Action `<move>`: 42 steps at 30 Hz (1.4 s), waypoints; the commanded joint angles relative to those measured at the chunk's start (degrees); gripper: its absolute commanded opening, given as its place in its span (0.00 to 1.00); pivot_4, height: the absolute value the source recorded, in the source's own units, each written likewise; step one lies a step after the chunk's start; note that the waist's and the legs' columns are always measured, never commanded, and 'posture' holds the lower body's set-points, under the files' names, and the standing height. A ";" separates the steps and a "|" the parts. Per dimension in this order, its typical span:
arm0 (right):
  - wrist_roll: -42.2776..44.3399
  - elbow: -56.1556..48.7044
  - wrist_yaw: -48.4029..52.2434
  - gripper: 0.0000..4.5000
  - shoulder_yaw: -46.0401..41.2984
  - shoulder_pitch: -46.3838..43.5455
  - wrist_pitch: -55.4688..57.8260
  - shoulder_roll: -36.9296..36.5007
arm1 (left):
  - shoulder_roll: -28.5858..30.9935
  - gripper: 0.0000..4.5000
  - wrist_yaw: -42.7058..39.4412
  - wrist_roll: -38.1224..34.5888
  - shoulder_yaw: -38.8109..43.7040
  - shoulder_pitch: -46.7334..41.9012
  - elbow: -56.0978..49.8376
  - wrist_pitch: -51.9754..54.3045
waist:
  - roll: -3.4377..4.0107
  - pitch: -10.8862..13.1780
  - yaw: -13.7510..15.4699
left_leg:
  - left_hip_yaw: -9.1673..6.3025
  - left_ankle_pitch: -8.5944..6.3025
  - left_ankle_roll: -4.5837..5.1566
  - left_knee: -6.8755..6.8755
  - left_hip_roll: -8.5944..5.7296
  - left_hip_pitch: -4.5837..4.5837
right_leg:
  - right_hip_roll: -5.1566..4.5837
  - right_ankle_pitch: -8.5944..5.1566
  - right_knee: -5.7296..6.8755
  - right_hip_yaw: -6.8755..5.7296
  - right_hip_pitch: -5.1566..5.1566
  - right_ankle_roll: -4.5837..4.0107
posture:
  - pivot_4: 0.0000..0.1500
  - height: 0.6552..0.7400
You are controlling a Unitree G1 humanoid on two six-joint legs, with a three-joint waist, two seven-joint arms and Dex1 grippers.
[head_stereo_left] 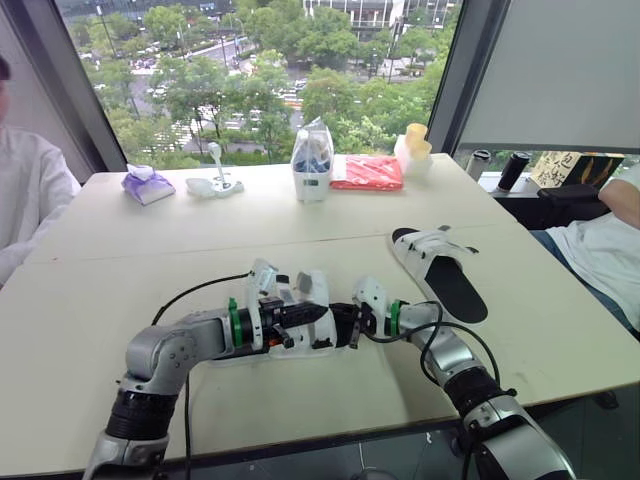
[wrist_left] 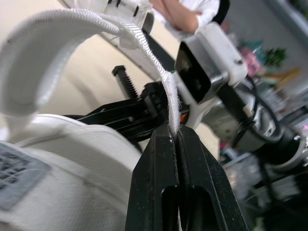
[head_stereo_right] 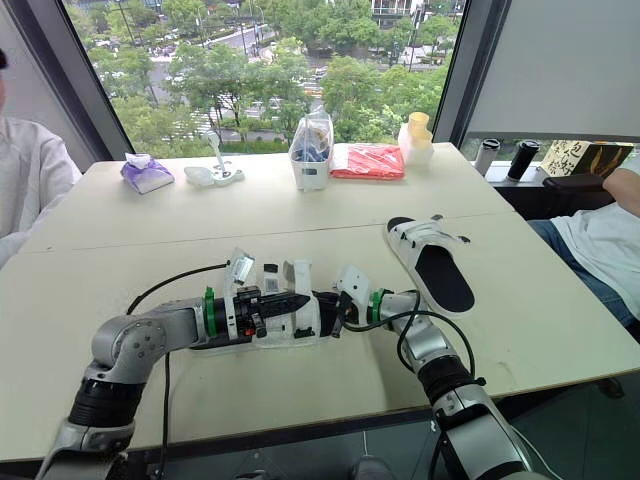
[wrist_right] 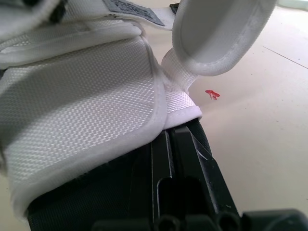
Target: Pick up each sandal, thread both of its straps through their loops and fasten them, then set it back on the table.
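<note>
One white sandal [head_stereo_left: 316, 292] rests on the near middle of the table between both grippers. My left gripper [wrist_left: 174, 134] is shut on a thin white strap [wrist_left: 169, 91] that arcs up from the sandal's upper. From the right, my right gripper [wrist_right: 179, 131] is shut on the edge of the sandal's white mesh upper [wrist_right: 86, 110], beside a looped strap [wrist_right: 216, 43]. In the head view the two grippers [head_stereo_left: 305, 314] [head_stereo_left: 352, 325] nearly meet. The second sandal [head_stereo_left: 440, 270], white with a black footbed, lies flat on the table to the right.
Along the table's far edge stand a purple tissue pack [head_stereo_left: 147, 185], a white tool [head_stereo_left: 215, 183], a clear container [head_stereo_left: 312, 160], a red packet [head_stereo_left: 366, 172] and yellow cups [head_stereo_left: 415, 145]. A person sits at each side [head_stereo_left: 25, 190] [head_stereo_left: 610, 240]. A black cable [head_stereo_left: 200, 290] loops by my left arm.
</note>
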 commanded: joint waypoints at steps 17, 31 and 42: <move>-5.37 7.24 -0.47 0.00 4.34 4.31 4.13 0.82 | 3.22 0.01 -5.87 2.56 -2.93 0.99 -4.26 -4.48 | 0.00 0.01 -0.17 | -0.01 -0.04 -0.06 -0.01 0.07 -0.03 | 0.00 -0.04 0.00 -0.01 -0.06 -0.07 | 1.00 1.00; -5.61 7.63 -0.34 0.00 4.48 4.17 3.97 1.01 | -0.78 0.01 -0.06 -4.29 5.43 -1.88 0.14 1.08 | 0.00 0.01 -0.46 | 0.00 -0.04 -0.06 -0.03 0.07 -0.02 | 0.08 -0.03 0.00 -0.05 -0.06 -0.05 | 1.00 1.00; -5.52 6.81 -0.40 0.00 4.41 5.03 4.34 0.84 | -0.70 0.01 -0.94 -1.66 1.79 0.35 -0.55 -0.22 | 0.00 0.01 -0.48 | 0.00 -0.05 -0.07 -0.02 0.07 -0.01 | 0.06 -0.03 0.00 -0.05 -0.04 -0.06 | 1.00 1.00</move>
